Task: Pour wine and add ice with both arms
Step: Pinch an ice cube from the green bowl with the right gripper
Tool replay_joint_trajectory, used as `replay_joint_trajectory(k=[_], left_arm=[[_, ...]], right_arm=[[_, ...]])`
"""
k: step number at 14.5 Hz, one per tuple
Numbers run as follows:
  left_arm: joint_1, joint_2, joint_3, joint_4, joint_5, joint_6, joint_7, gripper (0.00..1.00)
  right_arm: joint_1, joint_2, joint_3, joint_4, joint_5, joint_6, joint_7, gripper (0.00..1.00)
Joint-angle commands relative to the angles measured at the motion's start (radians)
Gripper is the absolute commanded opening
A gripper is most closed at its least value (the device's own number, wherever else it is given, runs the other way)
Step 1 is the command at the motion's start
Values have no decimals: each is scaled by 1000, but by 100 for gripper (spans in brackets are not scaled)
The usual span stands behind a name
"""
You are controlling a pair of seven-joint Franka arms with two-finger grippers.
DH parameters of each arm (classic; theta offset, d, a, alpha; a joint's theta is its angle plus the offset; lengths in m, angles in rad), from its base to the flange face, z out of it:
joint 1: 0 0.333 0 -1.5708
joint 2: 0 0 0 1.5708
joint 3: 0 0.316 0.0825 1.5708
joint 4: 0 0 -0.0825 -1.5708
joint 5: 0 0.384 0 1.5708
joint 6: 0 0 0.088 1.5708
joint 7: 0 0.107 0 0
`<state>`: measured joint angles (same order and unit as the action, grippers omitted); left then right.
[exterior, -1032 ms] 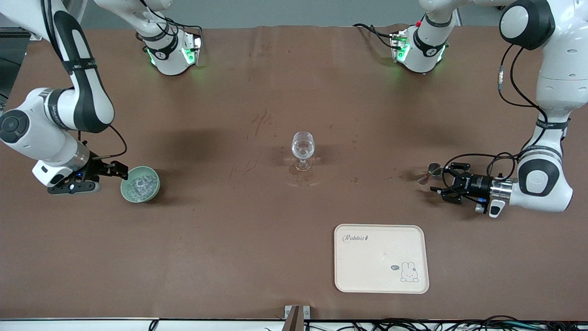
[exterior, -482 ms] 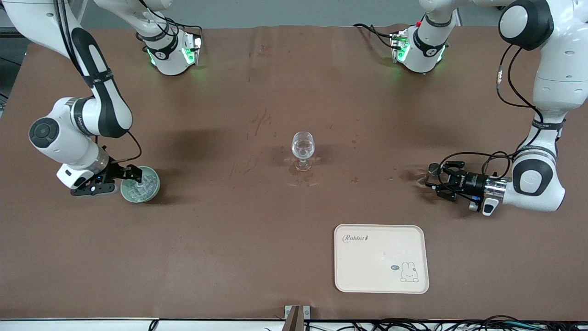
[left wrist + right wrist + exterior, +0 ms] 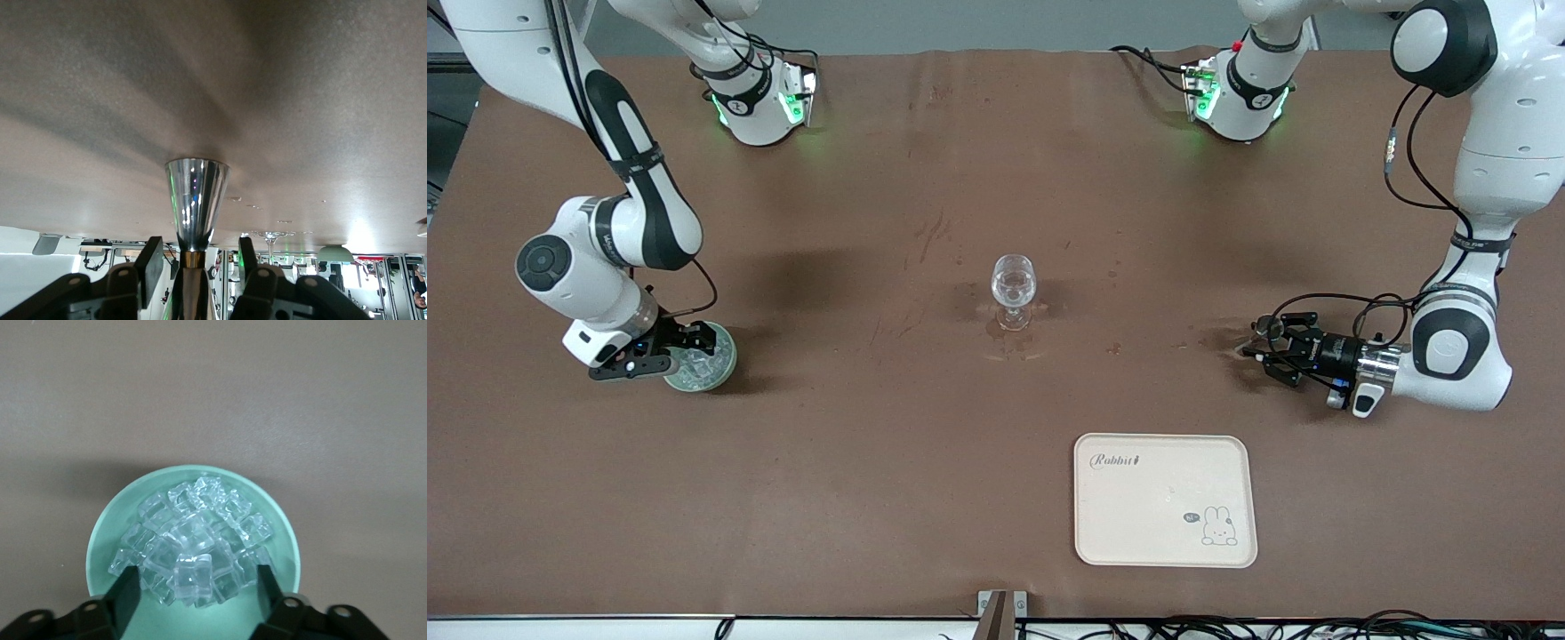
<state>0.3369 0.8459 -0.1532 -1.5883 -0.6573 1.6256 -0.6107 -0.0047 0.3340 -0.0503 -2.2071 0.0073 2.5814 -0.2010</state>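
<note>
Right gripper [image 3: 197, 587]: jaws spread, dipped in the pale green bowl [image 3: 280, 520], straddling the ice [image 3: 200, 527] heaped there; no cube pinched. Bowl sits mid-height in the frame's left part, right arm's end.

Left gripper [image 3: 1261, 347]: jaws apart, flanking the thin stem of a silvery cone [image 3: 196, 193], possibly a pourer; a gap shows each side.

Stemmed glass [image 3: 1014, 286] at frame centre. Tray [image 3: 1165, 524] in lower frame.
</note>
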Motion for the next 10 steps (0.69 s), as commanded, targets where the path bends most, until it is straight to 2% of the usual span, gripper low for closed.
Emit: replay_joint_trajectory(k=[1,3,6,10], left_arm=[[1,1,1,1,-19,-9,3,53],[2,1,1,1,-19,-9,5,50],[4,1,1,1,-19,-9,5,42],[2,-2,1,2,-18,-9,3,24]], right_arm=[[6,-1,-3,-25,-6,20,-3,68],[5,3,-3,-25,-6,20,-1,56],[5,14,-3,-25,-6,37,-1,55],[6,17,-3,-23,-6,45,0,54]])
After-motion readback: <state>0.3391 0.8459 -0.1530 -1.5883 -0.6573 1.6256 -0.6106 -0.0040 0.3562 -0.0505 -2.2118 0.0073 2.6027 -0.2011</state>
